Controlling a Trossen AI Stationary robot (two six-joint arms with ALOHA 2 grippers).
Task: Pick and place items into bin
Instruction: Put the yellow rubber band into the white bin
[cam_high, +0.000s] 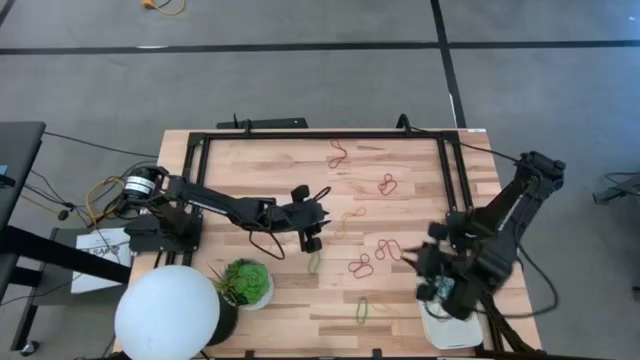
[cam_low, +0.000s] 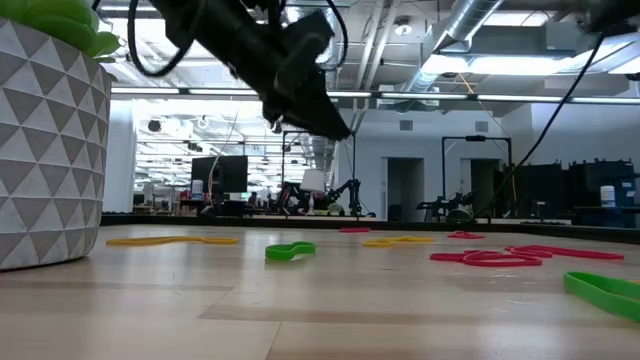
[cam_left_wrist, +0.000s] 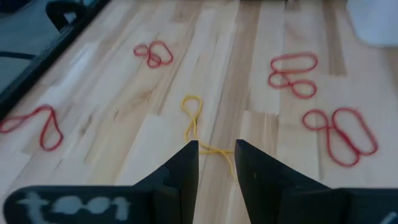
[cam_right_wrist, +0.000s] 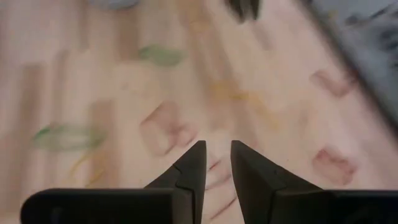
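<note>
Several rubber-band loops lie flat on the wooden table: red ones (cam_high: 338, 153) (cam_high: 387, 184) (cam_high: 372, 259), yellow ones (cam_high: 350, 215), green ones (cam_high: 314, 262) (cam_high: 362, 310). My left gripper (cam_high: 312, 238) hangs open above the table's middle. In its wrist view a yellow loop (cam_left_wrist: 193, 118) runs under the gap between the fingertips (cam_left_wrist: 216, 155), and the low view shows the gripper (cam_low: 325, 115) well above the wood. My right gripper (cam_high: 418, 262), open a little (cam_right_wrist: 214, 152), hovers over the red loops near the white bin (cam_high: 450, 328), which the right arm partly covers.
A potted plant (cam_high: 246, 282) and a large white ball lamp (cam_high: 167, 312) stand at the near left corner. A black frame (cam_high: 320, 134) borders the far and side edges of the table. The triangle-patterned pot (cam_low: 50, 150) fills the left of the low view.
</note>
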